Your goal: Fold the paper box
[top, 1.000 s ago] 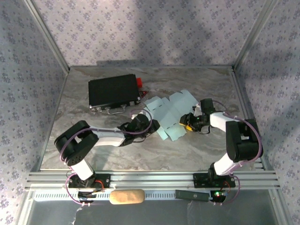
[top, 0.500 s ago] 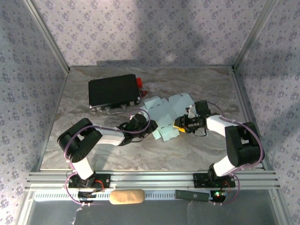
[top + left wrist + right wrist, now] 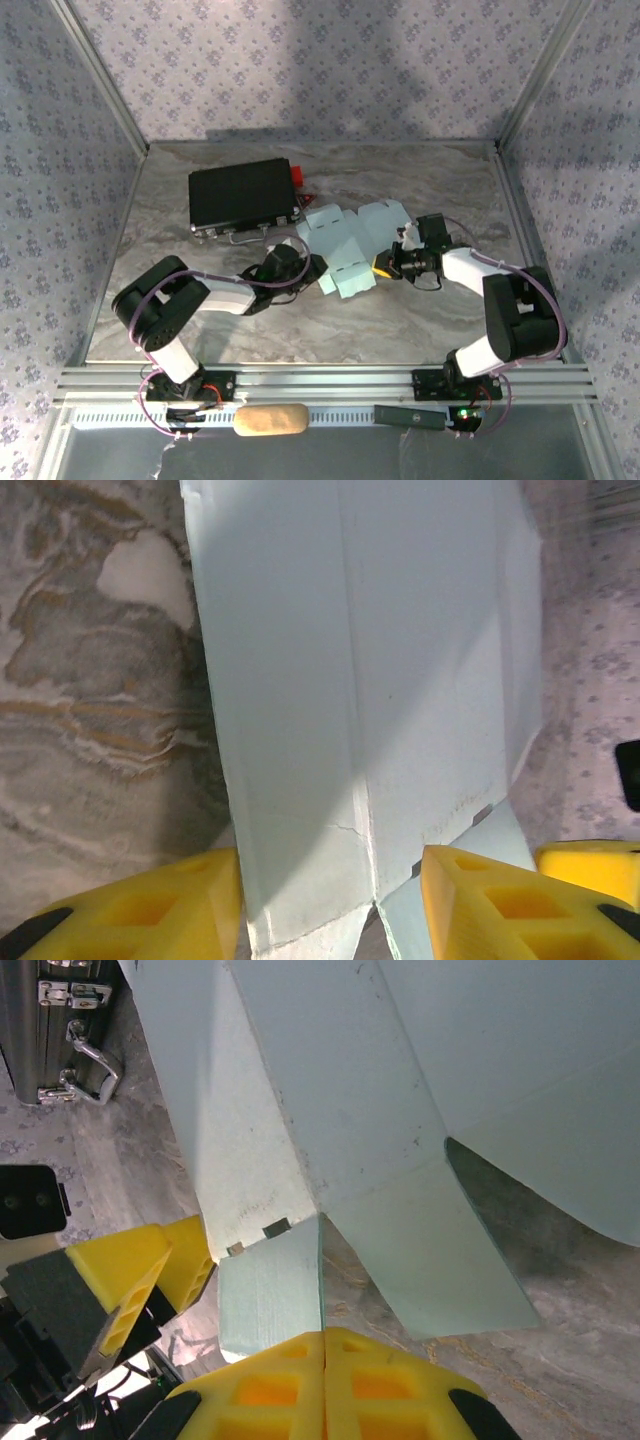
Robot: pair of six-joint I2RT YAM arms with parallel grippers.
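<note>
Lying between left hand (image 3: pixel 316 270) and right hand (image 3: pixel 382 266) — paper box (image 3: pixel 345 243).

Black case (image 3: pixel 243 195) far left, paper box (image 3: pixel 345 245) centre; near table (image 3: pixel 400 330) free.

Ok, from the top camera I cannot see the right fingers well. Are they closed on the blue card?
Observer: Yes. In the right wrist view the right gripper is shut, and a flap crease of the paper box runs into its fingertips.
Operator: And the left one?
Observer: The left gripper stands open. A panel of the card lies between its fingers, close to both.
</note>
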